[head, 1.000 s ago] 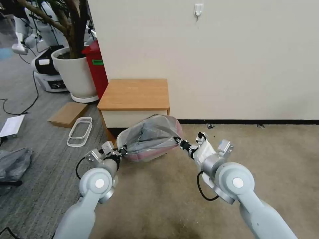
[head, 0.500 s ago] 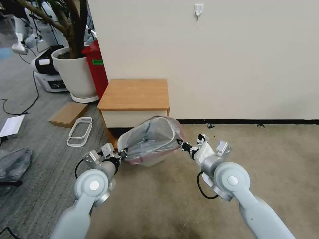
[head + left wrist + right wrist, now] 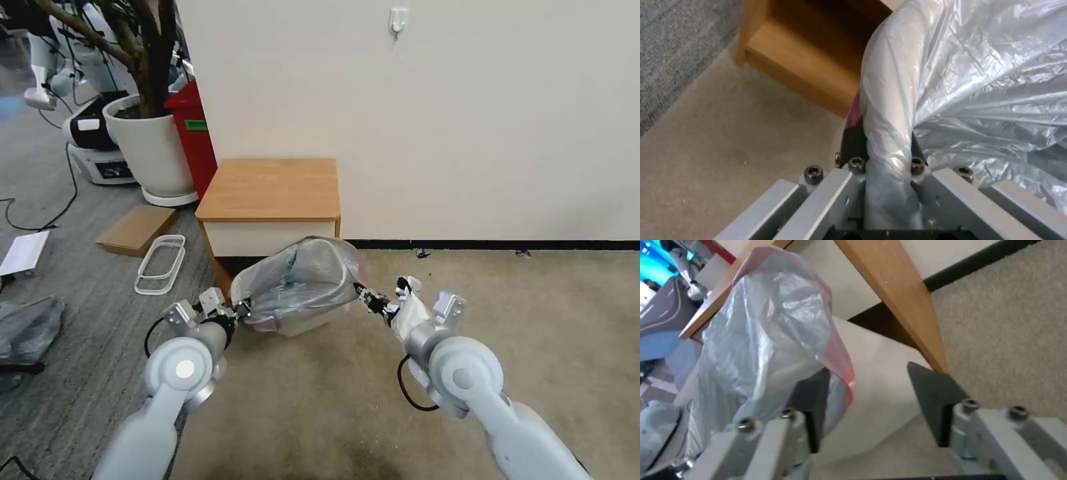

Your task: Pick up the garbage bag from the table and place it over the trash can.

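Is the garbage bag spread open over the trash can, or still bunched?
Spread open. The garbage bag is stretched between the left hand, shut on one edge, and the open right hand, draping the trash can.

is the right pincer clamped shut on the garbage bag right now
No: in the right wrist view the right pincer stands open, the garbage bag draped over just one finger.

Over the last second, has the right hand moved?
Yes. The right hand has dropped slightly, toward the robot.
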### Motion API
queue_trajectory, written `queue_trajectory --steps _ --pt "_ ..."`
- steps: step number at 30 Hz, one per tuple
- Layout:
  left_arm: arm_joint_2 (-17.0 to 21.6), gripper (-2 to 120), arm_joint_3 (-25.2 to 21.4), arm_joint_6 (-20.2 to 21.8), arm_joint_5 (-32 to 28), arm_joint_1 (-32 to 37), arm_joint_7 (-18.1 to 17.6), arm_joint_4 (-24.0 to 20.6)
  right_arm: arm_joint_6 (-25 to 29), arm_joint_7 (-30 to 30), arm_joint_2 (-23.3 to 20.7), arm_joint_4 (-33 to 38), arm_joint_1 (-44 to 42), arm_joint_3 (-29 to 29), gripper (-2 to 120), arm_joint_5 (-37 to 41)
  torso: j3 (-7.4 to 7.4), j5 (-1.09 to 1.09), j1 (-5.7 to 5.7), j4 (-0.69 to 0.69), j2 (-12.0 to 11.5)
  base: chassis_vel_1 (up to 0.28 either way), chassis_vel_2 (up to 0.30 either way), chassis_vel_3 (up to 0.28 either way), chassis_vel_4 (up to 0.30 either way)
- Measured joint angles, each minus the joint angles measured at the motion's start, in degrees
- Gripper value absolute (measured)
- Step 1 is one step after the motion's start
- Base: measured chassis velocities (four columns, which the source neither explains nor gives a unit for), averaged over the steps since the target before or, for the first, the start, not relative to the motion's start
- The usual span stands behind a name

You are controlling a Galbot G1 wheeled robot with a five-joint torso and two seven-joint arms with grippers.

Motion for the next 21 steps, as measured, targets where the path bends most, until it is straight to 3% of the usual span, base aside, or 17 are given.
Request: queue_trajectory --steps 8,12,15,17,19,21 --pt "2.14 1 -0.65 0.03 -0.65 0.21 0.41 0.15 1.53 -3.96 -2.73 1.84 -1.66 2.02 82 -0.74 0.00 0.00 0.00 0.00 0.00 0.000 0.000 0.000 0.000" --pt "4.56 1 -1.55 0.96 -1.06 1.49 3.17 -0.55 1.13 -9.57 -5.58 2.44 -1.90 3.50 96 1.11 0.00 -0.01 0.00 0.00 0.00 0.000 0.000 0.000 0.000" --pt "7.75 1 -3.35 2.08 -1.39 3.57 8.65 -1.76 -1.07 -15.84 -7.94 1.13 -0.34 4.06 100 4.68 0.00 0.00 0.00 0.00 0.00 0.000 0.000 0.000 0.000" --pt "8.37 1 -3.82 2.35 -1.55 4.05 9.93 -2.00 -1.64 -17.33 -8.31 0.58 0.10 4.07 100 5.39 0.00 0.00 0.00 0.00 0.00 0.000 0.000 0.000 0.000" --pt "10.52 1 -5.77 3.32 -1.71 5.91 14.57 -2.46 -3.78 -25.02 -9.66 -1.94 1.26 4.42 100 7.10 0.00 0.00 0.00 0.01 0.00 0.000 0.000 0.000 0.000" --pt "11.26 1 -6.47 3.54 -1.69 6.58 16.06 -2.54 -4.80 -28.28 -10.11 -3.06 1.56 4.71 100 7.44 0.00 0.00 0.00 0.01 0.00 0.000 0.000 0.000 0.000"
